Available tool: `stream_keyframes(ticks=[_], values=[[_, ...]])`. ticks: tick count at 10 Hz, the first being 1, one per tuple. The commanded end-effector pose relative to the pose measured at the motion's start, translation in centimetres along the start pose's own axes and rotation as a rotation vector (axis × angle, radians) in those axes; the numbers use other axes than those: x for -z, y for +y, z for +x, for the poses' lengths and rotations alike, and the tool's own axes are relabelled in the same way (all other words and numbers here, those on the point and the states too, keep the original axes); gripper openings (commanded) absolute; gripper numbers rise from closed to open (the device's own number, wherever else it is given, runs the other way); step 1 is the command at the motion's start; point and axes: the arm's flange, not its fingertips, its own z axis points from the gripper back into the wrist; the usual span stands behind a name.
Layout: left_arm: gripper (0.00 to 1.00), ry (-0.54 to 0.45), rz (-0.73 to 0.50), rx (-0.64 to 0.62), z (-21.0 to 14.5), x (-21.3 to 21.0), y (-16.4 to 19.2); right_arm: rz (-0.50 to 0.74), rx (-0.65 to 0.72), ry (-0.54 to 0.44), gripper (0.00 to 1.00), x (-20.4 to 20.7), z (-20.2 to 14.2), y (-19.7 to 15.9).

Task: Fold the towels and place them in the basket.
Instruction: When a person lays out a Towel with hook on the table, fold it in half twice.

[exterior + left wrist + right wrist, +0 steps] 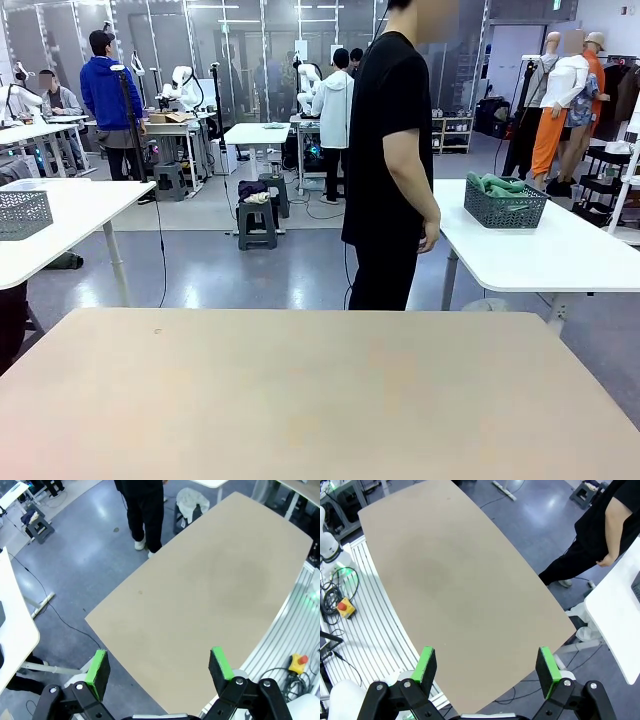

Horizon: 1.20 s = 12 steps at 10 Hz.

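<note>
Two sets of jaws hang over the desk, and both are spread wide with nothing in them. The left jaws' green pads and the right jaws' green pads stand far apart, high above the bare top.

The towels are not on the desk yet. Green cloth lies heaped in the basket, on a white table well apart from the desk. A person stands just beside that table, one arm hanging down.

What could go wrong? I think the arms cannot reach that far, so someone must bring the cloth over. If a towel lands close to the desk's edge, it may slip off. If it lands in a lump, the jaws may pinch many layers at once or miss the corner, and the fold will come out crooked. Soft cloth also sags and can drop from a weak pinch.

Counting: two sets of jaws, four pads, one desk, one person close by, one dark basket, one paler basket on another table. I cannot tell how many towels are in the heap.
</note>
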Motion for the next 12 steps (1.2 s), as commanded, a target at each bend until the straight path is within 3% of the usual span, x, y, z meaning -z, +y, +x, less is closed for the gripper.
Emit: stream_keyframes(ticks=[1,12], values=[[1.00,-0.011,0.003,0.010,0.18,0.08,-0.08,0.001,-0.005,-0.008,1.00,0.13,-0.14,0.08],[1.00,-0.011,0.003,0.010,0.18,0.08,-0.08,0.001,-0.005,-0.008,1.00,0.13,-0.14,0.08]])
